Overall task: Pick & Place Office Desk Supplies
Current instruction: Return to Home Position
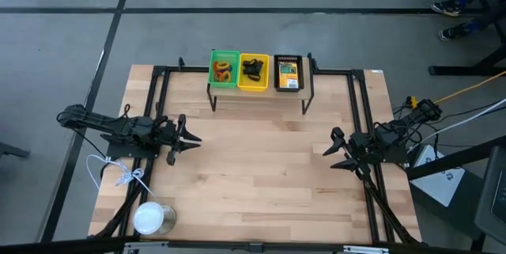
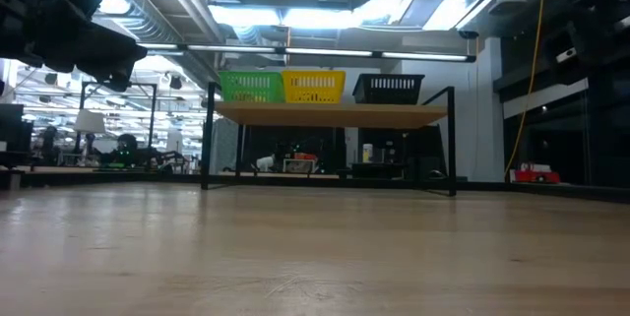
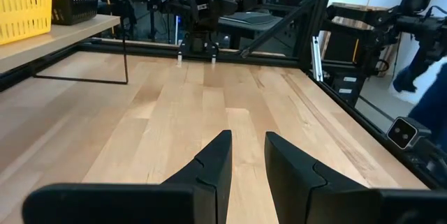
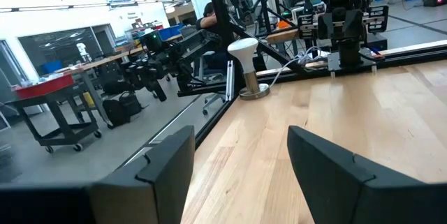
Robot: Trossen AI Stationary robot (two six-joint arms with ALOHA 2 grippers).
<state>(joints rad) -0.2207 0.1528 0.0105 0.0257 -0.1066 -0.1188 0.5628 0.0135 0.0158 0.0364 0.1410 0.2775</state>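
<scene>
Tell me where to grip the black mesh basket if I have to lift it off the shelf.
Probably pinch the black mesh basket's long rim on the side away from the yellow basket, coming from above with the open right gripper, the nearer one. That wall stands free; the yellow basket crowds the other. The printed boxes inside may leave a finger little room.

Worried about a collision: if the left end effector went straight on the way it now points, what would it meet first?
Ahead of the left end effector lies only bare table; first in line, probably, is the right end effector facing it from the far side.
</scene>
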